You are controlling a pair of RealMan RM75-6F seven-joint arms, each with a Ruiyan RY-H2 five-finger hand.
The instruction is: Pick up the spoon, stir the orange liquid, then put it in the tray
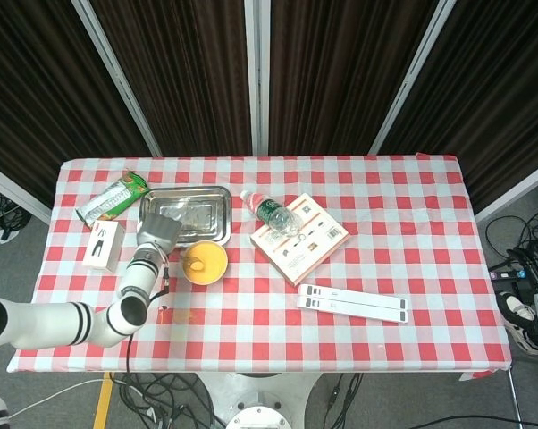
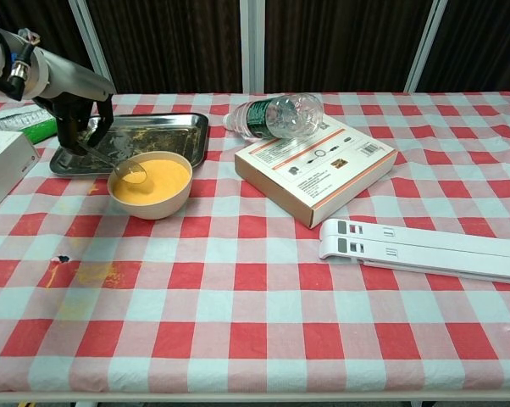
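A cream bowl of orange liquid (image 2: 151, 181) (image 1: 204, 262) stands on the checked cloth just in front of the steel tray (image 2: 177, 129) (image 1: 215, 201). My left hand (image 2: 77, 110) (image 1: 153, 234) hangs over the tray's left front corner and holds the metal spoon (image 2: 119, 164) by its handle. The spoon slants down to the right, its bowl at the left rim of the bowl, just above the liquid. My right hand shows only at the far right edge of the head view, beside the table.
A white box (image 2: 1, 168) and a green packet (image 2: 22, 124) lie left of the tray. A plastic bottle (image 2: 276, 115), a flat orange-edged carton (image 2: 316, 164) and a long white stand (image 2: 420, 248) lie to the right. Orange spill marks (image 2: 84, 275) stain the cloth near the front.
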